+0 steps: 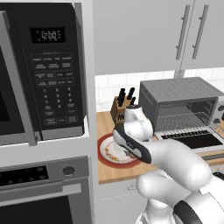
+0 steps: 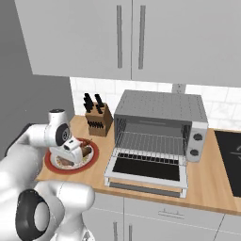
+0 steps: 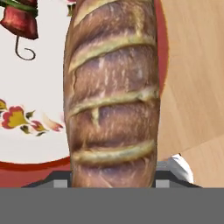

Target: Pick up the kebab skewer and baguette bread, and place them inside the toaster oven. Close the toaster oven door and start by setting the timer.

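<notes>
- The hand (image 2: 71, 151) is low over the plate (image 2: 89, 162), jaws on both sides of the bread (image 3: 111, 96); a firm grip I cannot tell.
- The skewer (image 3: 19, 17) lies beside the bread on the plate.
- The toaster oven (image 2: 160, 123) stands with its door (image 2: 147, 173) open.

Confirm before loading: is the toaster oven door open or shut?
Open: the toaster oven door lies folded down flat, baring the wire rack inside the toaster oven.

The bread (image 3: 110, 96) ran past the top edge of the hand view and lay between the fingertips; the skewer (image 3: 19, 19) was cropped at the corner.
</notes>
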